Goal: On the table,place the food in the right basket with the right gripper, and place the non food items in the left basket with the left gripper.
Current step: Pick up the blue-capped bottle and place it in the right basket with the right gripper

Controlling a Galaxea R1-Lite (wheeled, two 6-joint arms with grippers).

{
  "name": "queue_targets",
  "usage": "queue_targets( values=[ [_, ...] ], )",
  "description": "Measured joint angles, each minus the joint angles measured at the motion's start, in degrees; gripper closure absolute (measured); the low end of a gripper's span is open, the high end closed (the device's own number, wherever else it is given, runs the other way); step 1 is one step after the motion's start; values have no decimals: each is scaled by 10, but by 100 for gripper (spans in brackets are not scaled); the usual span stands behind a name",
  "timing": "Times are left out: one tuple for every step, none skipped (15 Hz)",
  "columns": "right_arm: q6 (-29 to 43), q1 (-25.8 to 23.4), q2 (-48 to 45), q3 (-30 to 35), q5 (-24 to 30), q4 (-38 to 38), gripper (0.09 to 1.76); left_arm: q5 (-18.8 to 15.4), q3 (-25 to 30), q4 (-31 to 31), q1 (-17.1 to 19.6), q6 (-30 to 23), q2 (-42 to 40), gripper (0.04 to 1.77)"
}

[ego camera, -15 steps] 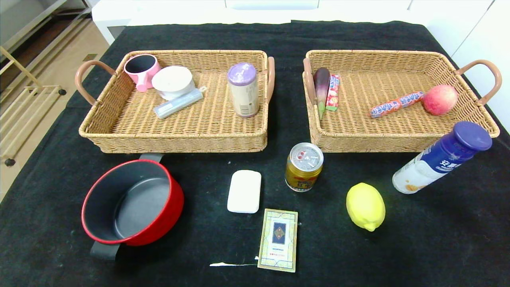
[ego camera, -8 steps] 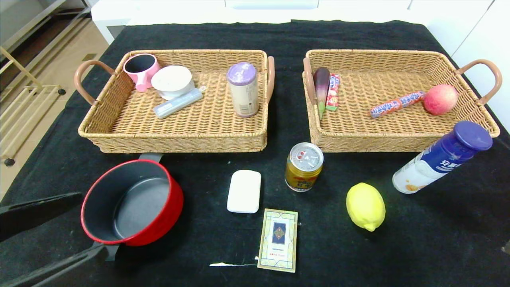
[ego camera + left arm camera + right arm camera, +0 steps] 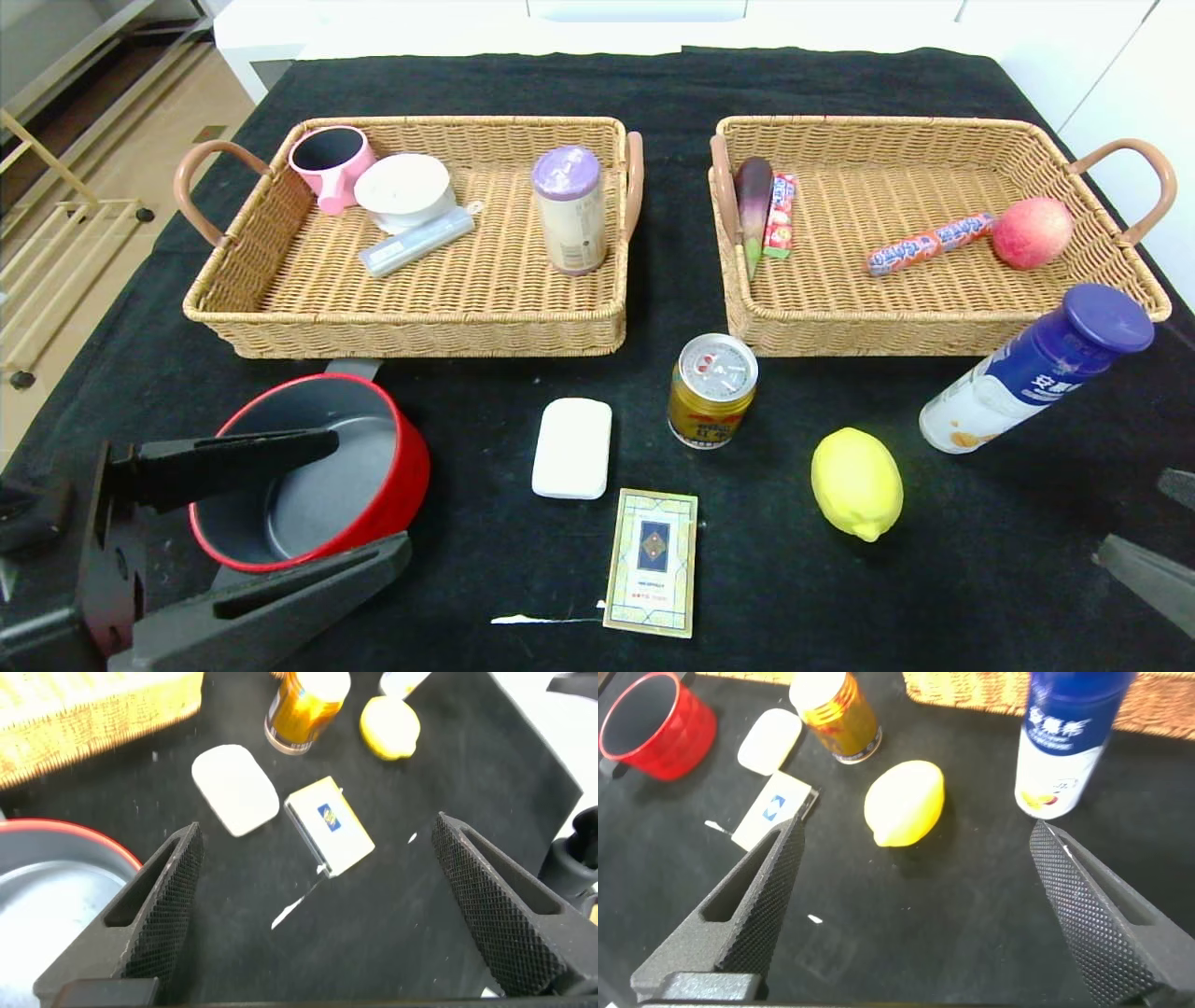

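On the black table (image 3: 980, 579) stand a red pot (image 3: 397, 490), a white block (image 3: 571, 448), a cream card box (image 3: 652, 562), a gold can (image 3: 712, 390), a yellow lemon (image 3: 856, 483) and a white-and-blue bottle (image 3: 1036, 369). The left basket (image 3: 420, 333) and right basket (image 3: 934, 333) sit behind them. My left gripper (image 3: 372, 491) is open and empty; one finger reaches over the pot, the other lies along its near side. My right gripper (image 3: 1130, 515) is open and empty at the near right edge, near side of the lemon (image 3: 904, 803) and bottle (image 3: 1064, 742).
The left basket holds a pink cup (image 3: 329, 163), a white round tub (image 3: 404, 191), a grey tube (image 3: 417, 243) and a purple-lidded jar (image 3: 569, 210). The right basket holds an eggplant (image 3: 752, 201), a candy packet (image 3: 779, 215), a sausage stick (image 3: 929, 243) and a peach (image 3: 1032, 233). A white scrap (image 3: 546, 618) lies near the card box.
My left gripper has come in from the near left corner and moved forward to the red pot. My right gripper's fingertips have entered at the near right edge. The objects have not moved.
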Motion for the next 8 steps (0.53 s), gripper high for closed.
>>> queue_targets(
  values=[
    [0,6,2,1,-2,0,9,-1,0,0,-1,3,2,5],
    [0,8,4,2,-2,0,9,-5,-4,1,-4,5,4,5],
    [0,9,5,4,-3,0,9,-6,-10,2,-12,7,6,5],
    [0,9,6,7,-3,0,9,-4,-17,1,-18,7,11,5],
    [0,10,7,11,-3,0,9,-3,-20,1,-22,7,16,5],
    [0,10,7,14,-3,0,9,-2,-20,1,-25,7,21,5],
    [0,10,7,15,-3,0,9,-2,-22,1,-27,7,25,5],
    [0,10,7,15,-3,0,9,-2,-23,0,-27,7,26,5]
  ],
)
